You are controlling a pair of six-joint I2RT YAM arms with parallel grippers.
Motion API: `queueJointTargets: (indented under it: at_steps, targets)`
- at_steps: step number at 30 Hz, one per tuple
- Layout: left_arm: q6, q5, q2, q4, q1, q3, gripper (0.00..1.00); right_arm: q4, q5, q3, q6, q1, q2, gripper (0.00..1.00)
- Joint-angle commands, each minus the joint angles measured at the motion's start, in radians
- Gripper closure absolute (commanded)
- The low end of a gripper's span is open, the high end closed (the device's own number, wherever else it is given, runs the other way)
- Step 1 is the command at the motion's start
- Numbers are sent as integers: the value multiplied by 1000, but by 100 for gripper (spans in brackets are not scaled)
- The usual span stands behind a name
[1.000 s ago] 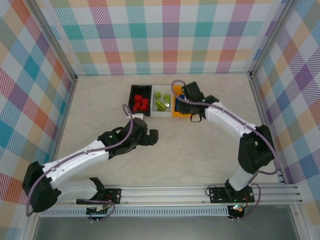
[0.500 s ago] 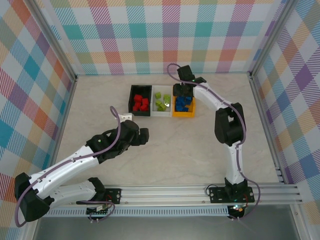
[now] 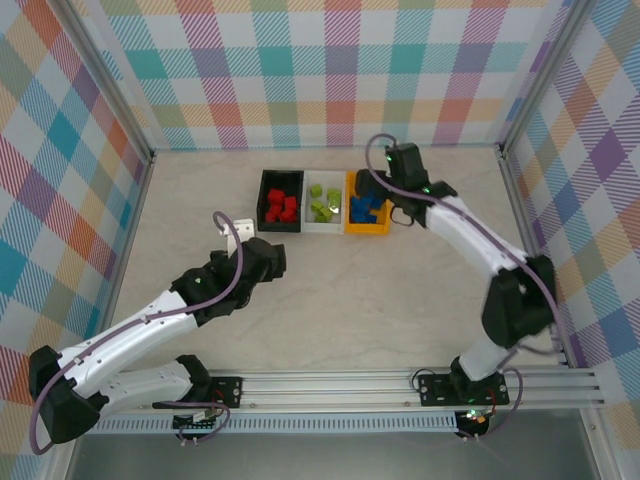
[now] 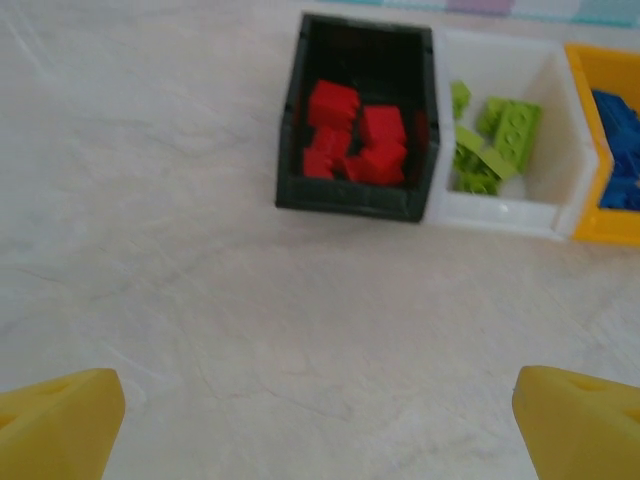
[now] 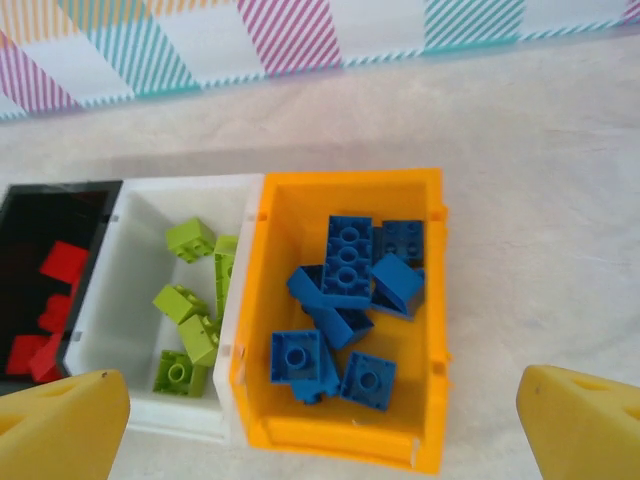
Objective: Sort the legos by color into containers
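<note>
Three containers stand side by side at the back of the table. The black bin (image 3: 280, 222) holds red legos (image 4: 355, 140). Lime green legos (image 5: 190, 300) lie in the white bin (image 3: 323, 226), and several blue legos (image 5: 345, 265) lie in the orange bin (image 5: 340, 180). My right gripper (image 5: 322, 430) hangs open well above the orange bin's far end, nothing between its yellow fingertips (image 5: 60, 425). In front of the black bin, over bare table, my left gripper (image 4: 320, 430) is open and empty too, well short of the bins.
The containers sit edge to edge on a pale marbled tabletop (image 3: 400, 290). Checkered walls (image 3: 330, 70) with metal frame posts (image 3: 520, 200) close in the back and both sides. A metal rail (image 3: 350, 385) carries the arm bases at the near edge.
My right gripper has gone from shut to open over the orange bin, swinging to its far side and then back right. The left arm has drawn back and left.
</note>
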Motion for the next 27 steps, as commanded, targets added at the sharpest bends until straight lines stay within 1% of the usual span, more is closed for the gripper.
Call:
queueJointTargets:
  at_steps: [1,3,4,5,7,8,10,12,14,15,17,18,21,22,23,24,25,27]
  targets:
    - [82,-175,28,115,18,5,0,94,93,-143,79,1,-121,0]
    - [16,-257,67,96,50,10,0,114,154,-243,112,2,-207,0]
    - [18,-254,72,119,77,-2,0,115,181,-288,139,2,-243,0]
    - [36,-232,68,175,114,-26,0,123,197,-337,161,2,-288,0]
    - [63,-167,41,341,210,-114,0,151,223,-423,196,2,-358,0]
    - [90,-113,24,442,273,-167,0,164,223,-456,201,2,-393,0]
    - [132,-50,15,598,379,-248,0,187,199,-499,171,1,-432,0]
    - [198,-4,53,722,471,-289,0,159,217,-505,187,2,-447,0]
    - [305,67,127,803,537,-296,0,129,255,-503,212,0,-449,0]
    - [375,87,166,826,553,-290,0,138,264,-507,185,-1,-449,0]
    - [467,117,214,883,578,-302,0,161,279,-516,117,-1,-449,0]
    - [499,165,225,913,593,-323,0,167,301,-521,98,0,-449,0]
    - [512,221,274,952,636,-363,0,215,325,-552,67,-3,-462,0]
    - [520,216,300,936,644,-362,0,244,326,-573,57,-3,-471,0]
    - [520,176,330,922,647,-354,0,265,326,-592,49,-3,-484,0]
    - [522,172,349,954,652,-366,0,287,322,-609,45,-6,-497,0]
    - [526,204,357,1007,660,-390,0,308,317,-626,33,-8,-507,0]
    - [529,228,379,1151,675,-435,0,335,318,-654,20,-18,-524,0]
